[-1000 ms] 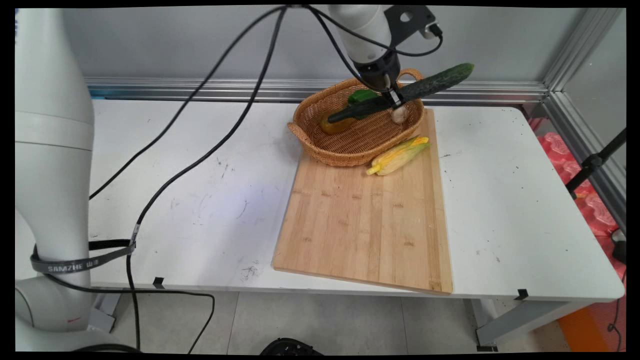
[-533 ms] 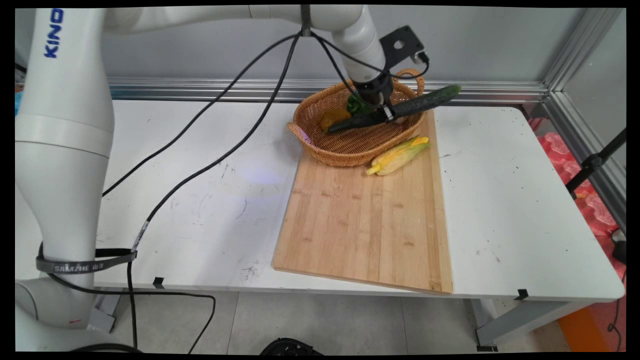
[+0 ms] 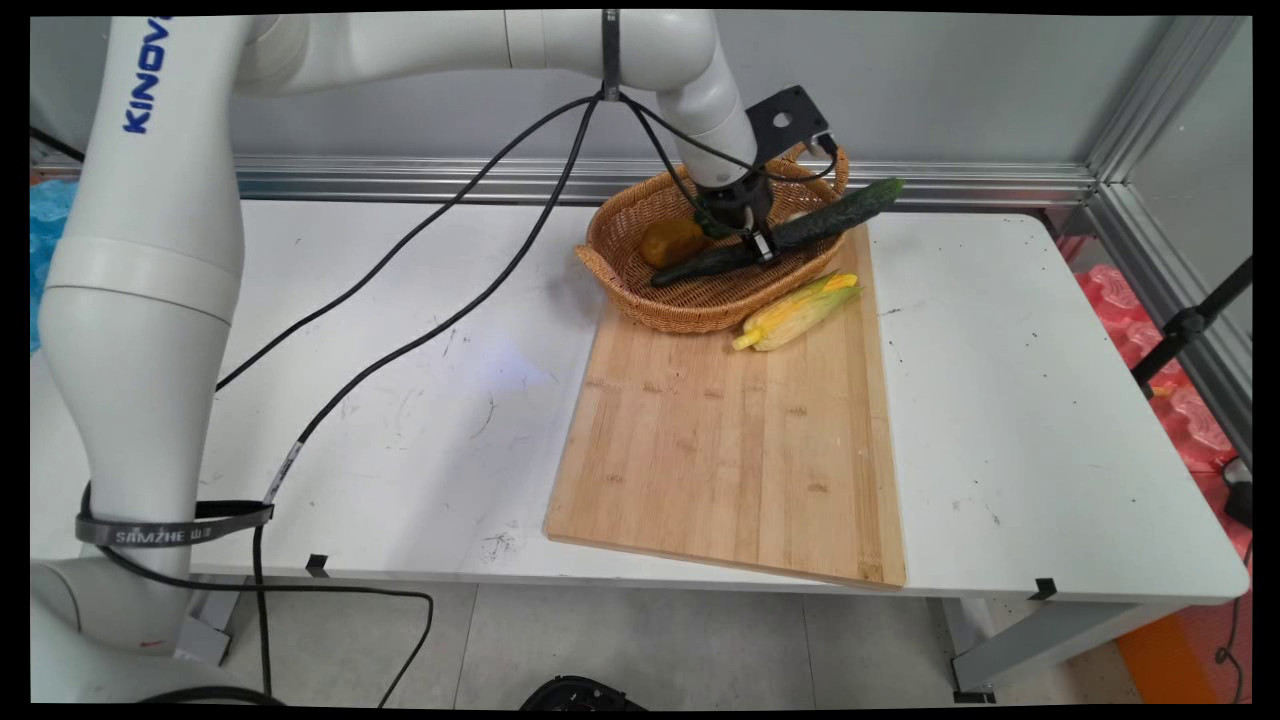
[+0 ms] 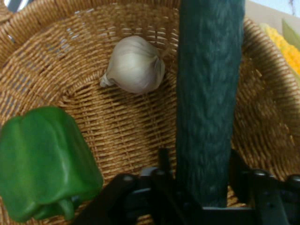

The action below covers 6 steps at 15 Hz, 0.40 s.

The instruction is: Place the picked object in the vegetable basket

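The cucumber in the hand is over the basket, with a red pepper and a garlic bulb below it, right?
Not quite: the pepper is green, as the hand view shows. The hand is releasing the cucumber in the basket, with the garlic bulb below.

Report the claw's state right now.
Claw: opening around the cucumber, releasing it in the wicker basket.

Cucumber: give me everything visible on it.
The cucumber is long, dark green and bumpy-skinned, whole. The gripper is opening around it near mid-length. It rests tilted across the wicker basket, its lower end inside and its upper end jutting past the rim. In the hand view it passes beside the garlic bulb.
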Motion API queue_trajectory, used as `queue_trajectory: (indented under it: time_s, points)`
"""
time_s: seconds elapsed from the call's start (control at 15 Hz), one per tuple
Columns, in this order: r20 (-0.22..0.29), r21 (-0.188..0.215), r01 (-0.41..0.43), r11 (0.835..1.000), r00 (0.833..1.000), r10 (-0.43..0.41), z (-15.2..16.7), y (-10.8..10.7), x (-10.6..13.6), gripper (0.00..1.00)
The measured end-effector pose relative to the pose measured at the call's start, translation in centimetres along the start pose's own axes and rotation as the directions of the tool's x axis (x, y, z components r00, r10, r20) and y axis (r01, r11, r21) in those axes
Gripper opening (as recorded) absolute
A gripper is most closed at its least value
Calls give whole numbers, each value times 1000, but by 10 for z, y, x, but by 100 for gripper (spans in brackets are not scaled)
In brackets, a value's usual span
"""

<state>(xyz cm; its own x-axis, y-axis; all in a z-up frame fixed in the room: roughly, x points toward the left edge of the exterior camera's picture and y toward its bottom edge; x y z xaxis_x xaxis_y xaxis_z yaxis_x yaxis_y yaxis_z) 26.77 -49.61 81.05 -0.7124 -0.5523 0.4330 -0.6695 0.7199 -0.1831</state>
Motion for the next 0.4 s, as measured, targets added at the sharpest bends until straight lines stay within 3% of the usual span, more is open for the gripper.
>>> queue_trajectory:
  time_s: [0.4]
  points:
    - [-39, -16, -6, 1000, 999, 5, -7, -11, 3, 100]
